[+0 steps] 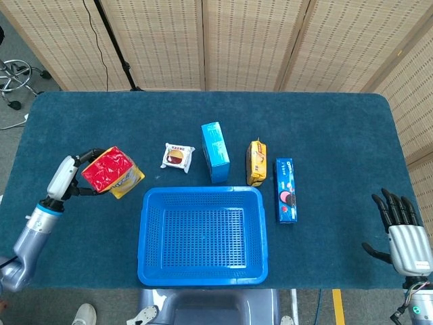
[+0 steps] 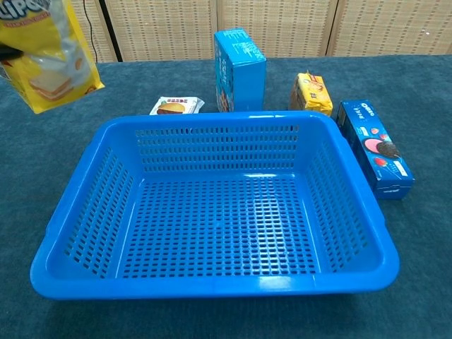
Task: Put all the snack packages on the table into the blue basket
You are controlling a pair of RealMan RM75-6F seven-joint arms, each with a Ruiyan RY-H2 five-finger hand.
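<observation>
Basket sat blue at the table's near edge, nothing in it. Behind it stood the blue box, with the cookie box lying flat just right of the basket. My left hand was clamped on the red and yellow bag, lifted off the table left of the basket. My right hand held nothing, fingers spread. Yellow pack and small white packet sat either side of the blue box.

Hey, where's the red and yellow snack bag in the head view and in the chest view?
Head view: red and yellow bag at left, held by the left hand.
Chest view: top left corner, lifted, partly cropped.
Shared landmark: blue basket, to the bag's right in both.
</observation>
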